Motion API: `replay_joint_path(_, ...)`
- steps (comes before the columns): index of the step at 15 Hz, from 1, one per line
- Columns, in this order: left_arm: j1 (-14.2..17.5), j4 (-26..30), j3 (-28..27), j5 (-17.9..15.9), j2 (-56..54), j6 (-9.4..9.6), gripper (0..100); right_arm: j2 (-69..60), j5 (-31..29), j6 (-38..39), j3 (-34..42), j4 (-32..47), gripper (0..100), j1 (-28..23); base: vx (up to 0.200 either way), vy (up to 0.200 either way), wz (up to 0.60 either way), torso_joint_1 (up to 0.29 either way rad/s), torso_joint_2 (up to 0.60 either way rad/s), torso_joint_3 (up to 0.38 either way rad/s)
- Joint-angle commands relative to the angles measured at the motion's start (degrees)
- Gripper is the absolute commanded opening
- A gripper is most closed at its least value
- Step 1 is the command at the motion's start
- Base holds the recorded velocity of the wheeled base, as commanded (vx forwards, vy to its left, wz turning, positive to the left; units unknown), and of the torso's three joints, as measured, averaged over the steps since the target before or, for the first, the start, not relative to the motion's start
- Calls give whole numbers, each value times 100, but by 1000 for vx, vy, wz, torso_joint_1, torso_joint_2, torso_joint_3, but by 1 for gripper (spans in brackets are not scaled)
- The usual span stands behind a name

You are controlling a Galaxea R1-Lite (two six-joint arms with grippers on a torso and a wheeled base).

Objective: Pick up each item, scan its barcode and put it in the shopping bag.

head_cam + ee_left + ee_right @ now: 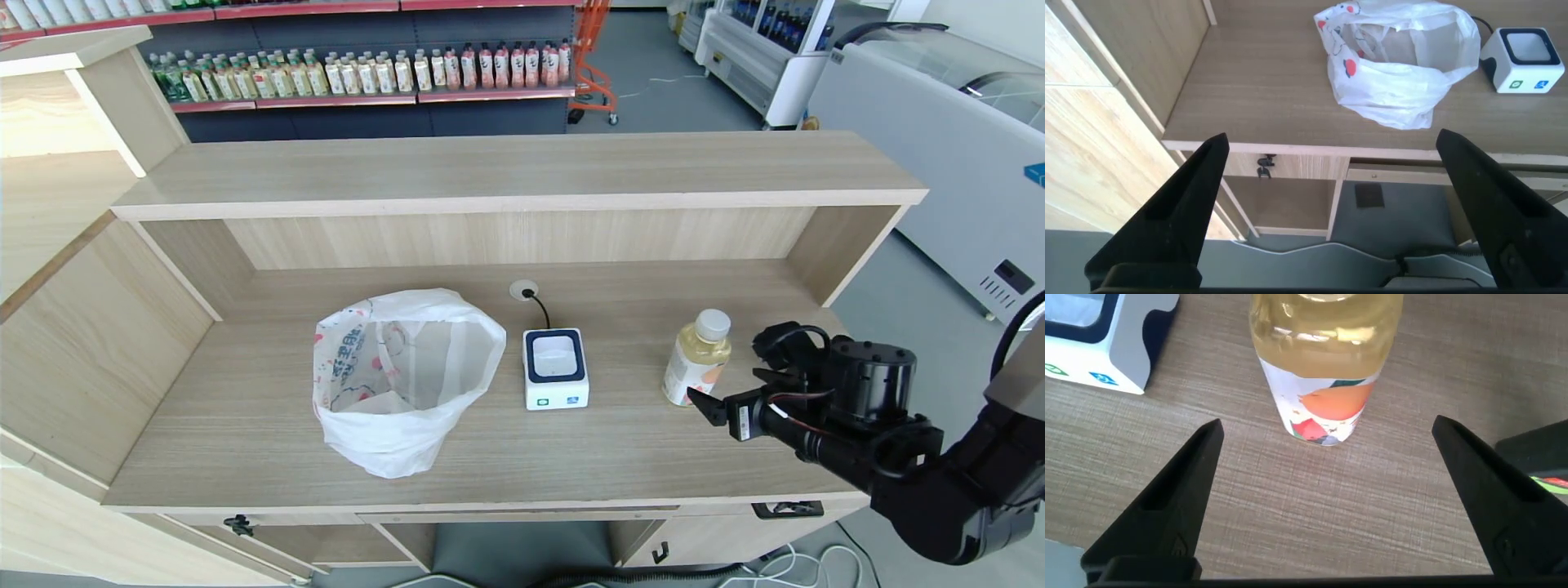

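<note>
My right claw (pixel 1328 433) is spread wide with the upright bottle (pixel 696 359) just ahead of its gap, lined up, I judge, for grasping.

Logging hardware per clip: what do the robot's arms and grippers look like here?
The right arm is matte black, with a round drum-shaped wrist joint, looped black cables and a thin red wire. A small white label sits near the right gripper. Both it and the left gripper have flat, black, tapering fingers.
</note>
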Motion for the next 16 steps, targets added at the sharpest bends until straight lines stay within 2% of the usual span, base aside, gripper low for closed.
replay_joint_path(1, 0, -1, 0, 1, -2, -3, 100, 283, 11, -4, -232, -55, 100, 66, 0, 0, 0, 0, 0, 0)
replay_joint_path(9, 0, -1, 0, 1, -2, -3, 100, 916, -16, -303, -1278, -19, 100, 294, 0, 0, 0, 0, 0, 0)
replay_joint_path(16, 0, -1, 0, 1, -2, -3, 100, 1329, -16, -312, -1462, -309, 100, 400, 0, 0, 0, 0, 0, 0)
